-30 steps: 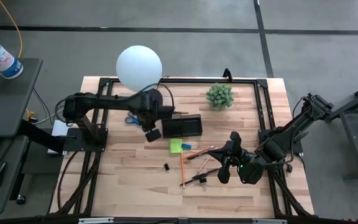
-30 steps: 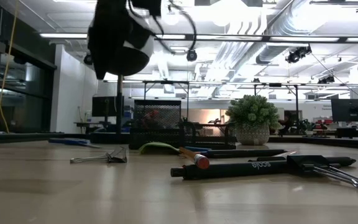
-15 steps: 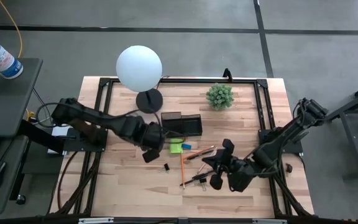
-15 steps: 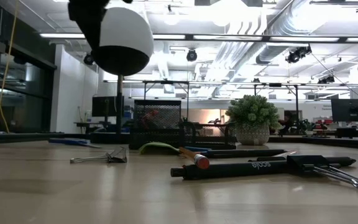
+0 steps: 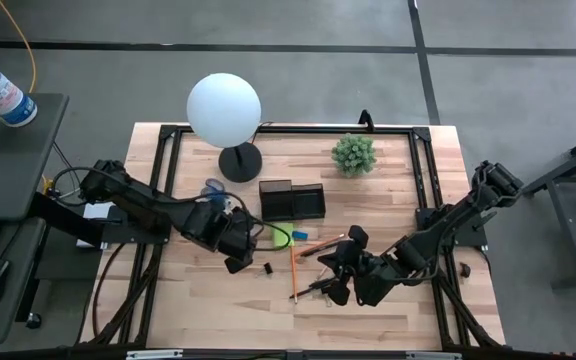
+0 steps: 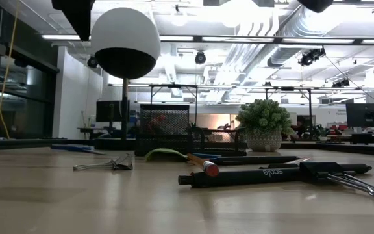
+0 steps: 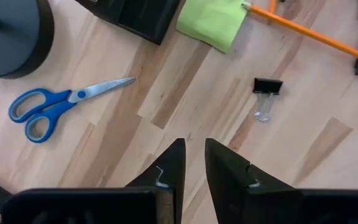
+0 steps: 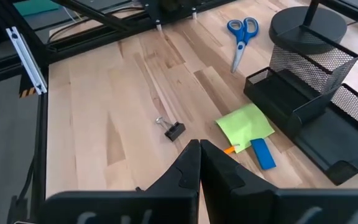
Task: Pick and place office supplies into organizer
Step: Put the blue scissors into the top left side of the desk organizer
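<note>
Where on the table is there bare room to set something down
Bare wood lies along the near edge of the table, in front of the binder clip, and between the potted plant and the right rail. It is crowded between the organizer and the pencils.

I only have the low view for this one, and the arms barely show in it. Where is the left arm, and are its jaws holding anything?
Observer: The left arm hangs above bare wood between the scissors and a black binder clip. Its jaws stand slightly apart, with nothing between them.
Operator: And the right one?
Observer: The right arm reaches over the pens. Its jaws are shut on nothing.
Operator: Anything in the organizer yet?
Observer: The organizer looks empty in its open tray. The sticky pad and blue block lie on the table beside it.
</note>
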`<state>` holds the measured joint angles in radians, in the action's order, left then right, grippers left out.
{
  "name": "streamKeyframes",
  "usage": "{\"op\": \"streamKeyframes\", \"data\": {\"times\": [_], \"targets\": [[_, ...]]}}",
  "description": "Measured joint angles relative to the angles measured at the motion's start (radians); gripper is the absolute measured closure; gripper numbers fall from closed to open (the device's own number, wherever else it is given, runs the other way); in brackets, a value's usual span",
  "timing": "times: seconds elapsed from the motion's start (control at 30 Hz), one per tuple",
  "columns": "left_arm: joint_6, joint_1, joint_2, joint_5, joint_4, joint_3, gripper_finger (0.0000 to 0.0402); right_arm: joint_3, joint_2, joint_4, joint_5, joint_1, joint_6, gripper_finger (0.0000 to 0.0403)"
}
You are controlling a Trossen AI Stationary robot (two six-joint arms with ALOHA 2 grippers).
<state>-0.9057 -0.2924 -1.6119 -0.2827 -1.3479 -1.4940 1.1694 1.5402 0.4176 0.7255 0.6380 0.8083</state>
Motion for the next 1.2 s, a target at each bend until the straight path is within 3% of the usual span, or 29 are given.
{"op": "streamKeyframes", "data": {"times": [0.57, 0.97, 1.2], "targets": [[-0.056, -0.129, 0.000, -0.056, 0.092, 0.006, 0.0353, 0.000, 0.000, 0.003, -0.002, -0.004, -0.005, 0.0402], [-0.180, -0.218, -0.002, -0.064, 0.211, 0.246, 0.0353, 0.000, 0.000, -0.052, -0.038, -0.004, -0.006, 0.0402], [-0.116, -0.281, -0.002, -0.111, 0.275, 0.285, 0.0353, 0.000, 0.000, -0.087, -0.061, -0.021, -0.045, 0.0401]]}}
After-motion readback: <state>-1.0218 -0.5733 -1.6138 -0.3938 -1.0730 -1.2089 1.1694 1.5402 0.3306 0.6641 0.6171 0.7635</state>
